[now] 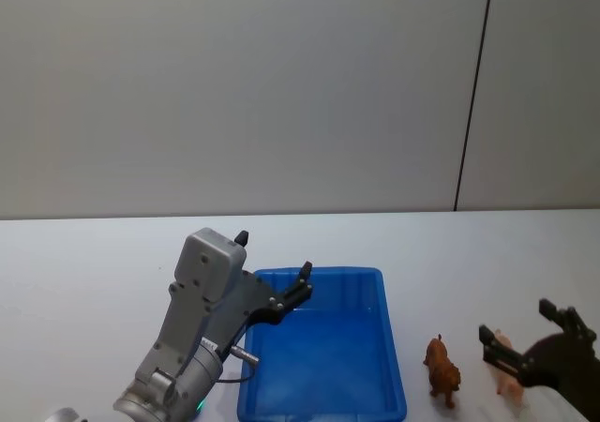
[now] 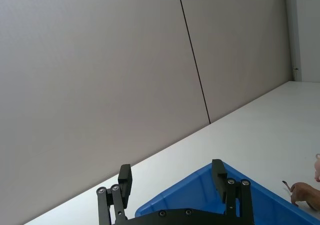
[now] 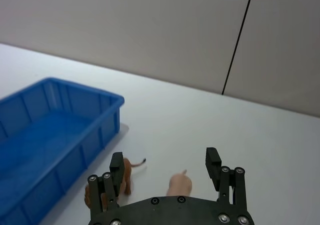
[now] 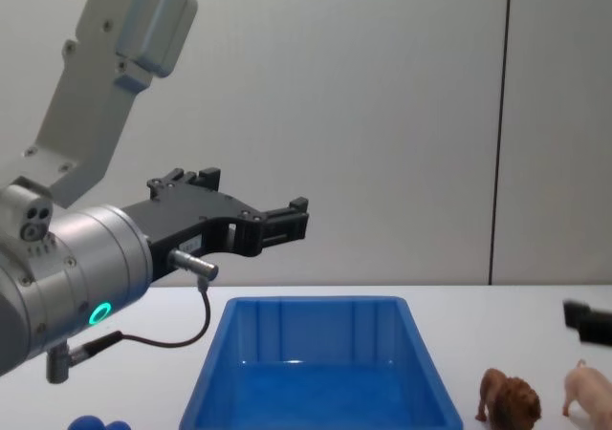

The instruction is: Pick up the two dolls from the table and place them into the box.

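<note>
Spread wide, the black two-fingered right gripper [image 3: 165,157] hangs low over the small pale pink plastic pig [image 3: 180,185], which shows between its fingers in the right wrist view; whether they touch it I cannot tell. Both dolls stand on the flat white tabletop [image 1: 94,253], to the right of the box. The pig's body runs roughly near-to-far, its facing unclear. Just left of it, the brown plastic lion with a shaggy mane [image 1: 441,370] lies along the same line, mane toward the robot and tail toward the wall. The rectangular bright blue plastic bin [image 1: 393,347] also runs lengthwise away from the robot. Above its far left corner, the left gripper [image 1: 274,253] is held in the air, fingers apart. A small blue rounded object [image 4: 96,422] sits by the bin's left. A plain grey panelled wall [image 1: 281,84] with one dark vertical seam [image 1: 473,94] stands behind.
</note>
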Robot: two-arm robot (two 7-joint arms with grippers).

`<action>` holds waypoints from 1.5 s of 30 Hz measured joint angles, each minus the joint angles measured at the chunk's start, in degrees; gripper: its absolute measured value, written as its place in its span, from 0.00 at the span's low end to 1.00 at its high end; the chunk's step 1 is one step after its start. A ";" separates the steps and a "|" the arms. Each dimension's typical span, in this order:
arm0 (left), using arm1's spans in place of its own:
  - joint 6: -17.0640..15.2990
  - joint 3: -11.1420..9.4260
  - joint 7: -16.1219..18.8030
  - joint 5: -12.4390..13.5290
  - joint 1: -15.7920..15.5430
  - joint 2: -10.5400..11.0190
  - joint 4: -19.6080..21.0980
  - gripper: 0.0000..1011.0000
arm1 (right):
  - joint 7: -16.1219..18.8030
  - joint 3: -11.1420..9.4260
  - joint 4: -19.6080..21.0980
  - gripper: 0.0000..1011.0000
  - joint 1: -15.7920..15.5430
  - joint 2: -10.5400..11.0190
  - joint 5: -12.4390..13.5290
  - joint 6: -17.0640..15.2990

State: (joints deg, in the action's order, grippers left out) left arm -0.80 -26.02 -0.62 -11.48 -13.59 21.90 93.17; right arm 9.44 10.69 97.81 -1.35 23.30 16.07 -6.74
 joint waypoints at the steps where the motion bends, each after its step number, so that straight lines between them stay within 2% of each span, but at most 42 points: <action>1: 0.00 0.00 0.00 0.00 0.00 0.00 0.00 0.99 | 0.37 -0.11 -0.42 0.99 -0.04 0.24 -0.10 -0.48; 12: 0.00 0.00 0.00 0.00 0.00 0.00 0.00 0.99 | 2.79 -0.35 -4.14 0.99 0.35 0.97 -0.82 -3.94; 22: 0.00 0.00 0.00 0.00 0.00 0.00 0.00 0.99 | 3.34 0.31 -8.07 0.98 1.95 -0.22 -0.79 -6.16; 25: 0.00 0.00 0.00 0.00 0.00 0.00 0.00 0.99 | 3.36 0.53 -9.17 0.93 2.65 -0.73 -0.68 -6.70; 29: 0.00 0.00 0.00 0.00 0.00 0.00 0.00 0.99 | 3.34 0.76 -10.35 0.79 3.56 -1.39 -0.47 -7.32; 30: 0.00 0.00 0.00 0.00 0.00 0.00 0.00 0.99 | 3.30 0.83 -10.77 0.79 3.91 -1.66 -0.38 -7.53; 35: 0.00 0.00 0.00 0.00 0.00 0.00 0.00 0.99 | 2.99 0.98 -11.68 0.64 4.73 -2.24 -0.04 -8.04; 37: 0.00 0.00 0.00 0.00 0.00 0.00 0.00 0.99 | 2.87 1.00 -11.94 0.61 4.98 -2.42 0.06 -8.15; 40: 0.00 0.00 0.00 0.00 0.00 0.00 0.00 0.99 | 2.60 1.03 -12.25 0.47 5.32 -2.67 0.22 -8.27; 45: 0.00 0.00 0.00 0.00 0.00 0.00 0.00 0.99 | 2.07 1.04 -12.42 0.36 5.81 -2.97 0.24 -7.98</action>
State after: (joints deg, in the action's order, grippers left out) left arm -0.80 -26.02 -0.62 -11.48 -13.59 21.89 93.17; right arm 11.51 11.72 85.39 4.46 20.33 16.31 -14.72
